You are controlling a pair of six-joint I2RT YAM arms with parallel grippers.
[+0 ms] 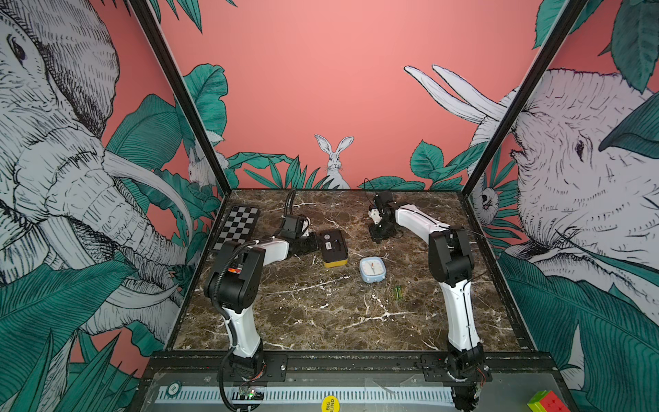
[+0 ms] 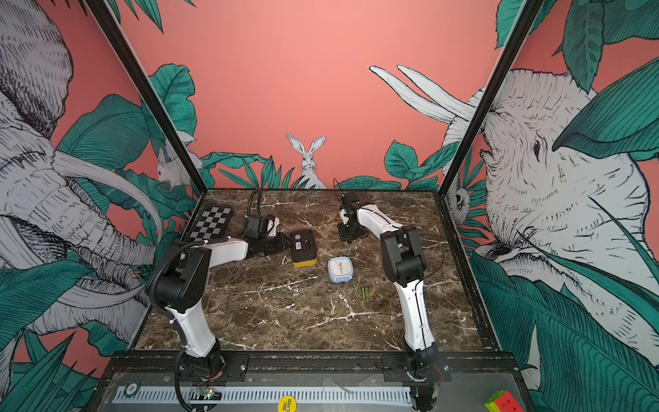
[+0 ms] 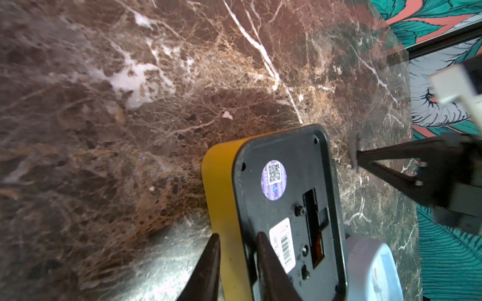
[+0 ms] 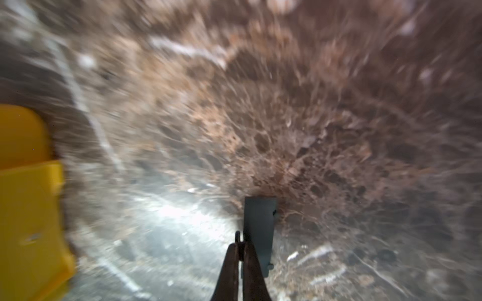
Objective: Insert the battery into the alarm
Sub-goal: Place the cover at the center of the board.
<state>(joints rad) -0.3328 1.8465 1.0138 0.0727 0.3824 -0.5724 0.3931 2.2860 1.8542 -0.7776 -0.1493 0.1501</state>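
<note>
On marble table, left claw pinches yellow alarm; right claw clamps grey cover.

- We see two arms built alike: the left arm and the right arm pair glossy white shells with blocky black joint housings.
- A ribbed black conduit follows the left arm, and a thin black cable lines the right arm's white shell.
- An orange-red mark sits on the left elbow housing.
- The fingers are dark, flat and tapering, and small silver screws dot the black finger mount.
</note>
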